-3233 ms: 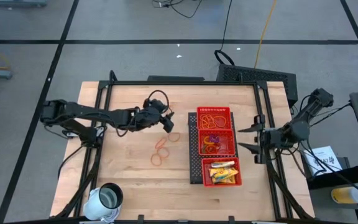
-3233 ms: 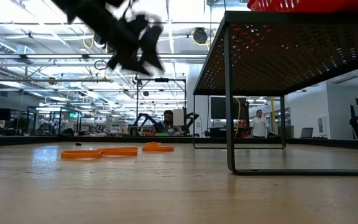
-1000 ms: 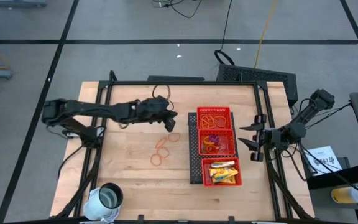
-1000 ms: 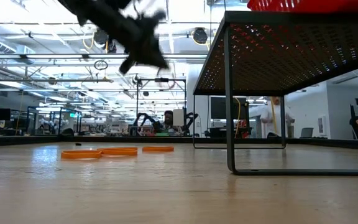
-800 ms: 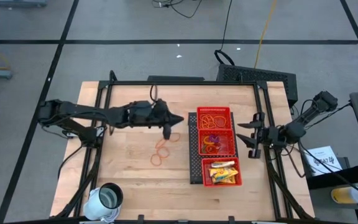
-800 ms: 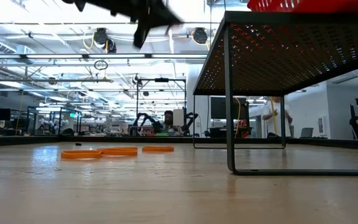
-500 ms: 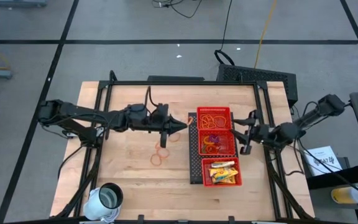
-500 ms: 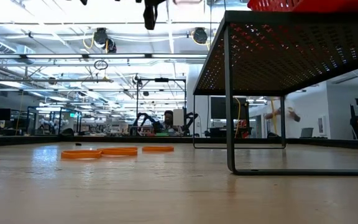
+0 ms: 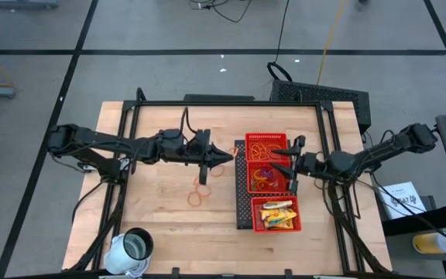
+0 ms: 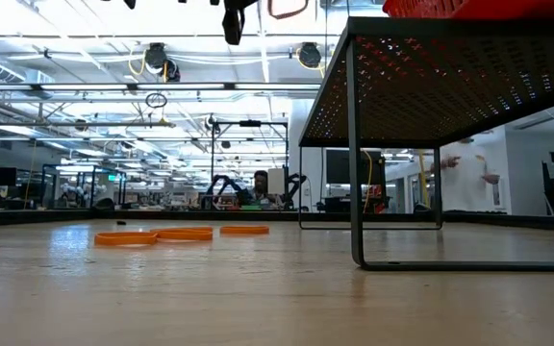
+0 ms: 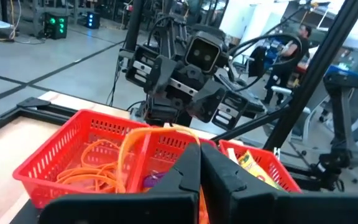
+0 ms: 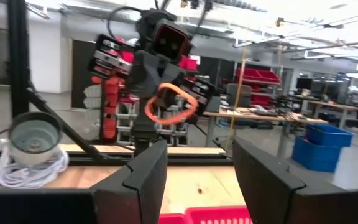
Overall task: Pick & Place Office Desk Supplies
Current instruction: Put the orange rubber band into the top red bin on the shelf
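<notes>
My left gripper [image 9: 228,156] reaches level toward the red mesh tray [image 9: 242,203], just short of its left wall, and is shut on an orange rubber band [image 12: 169,102]. My right gripper [image 9: 286,164] hovers open over the tray's far and middle compartments, facing the left gripper with nothing between its fingers [image 12: 146,177]. The far compartment holds rubber bands [image 9: 265,146], the middle one bands and small clips [image 9: 265,177], the near one yellow packets [image 9: 277,215]. A few loose rubber bands [image 9: 199,189] lie flat on the table left of the tray. My left gripper pinches the rubber band between its two shut fingertips at one spot of the loop [image 11: 190,142]. The fingers lie level and point toward the table's right edge. The band is lifted clear of the table, and its loop [image 10: 287,8] stands open beside the fingertips.
A white cup [image 9: 132,249] with a coiled cord sits at the table's near left corner. Black frame rails [image 9: 130,147] run along the table's left, right and far sides. Bare wood [image 9: 169,217] lies left of the tray. People move in the room beyond.
My left gripper has risen and gone toward the tray with the rubber band, tipping from pointing down to level. My right gripper has travelled from the table's right rail toward the left, to above the tray, its fingers still apart.
</notes>
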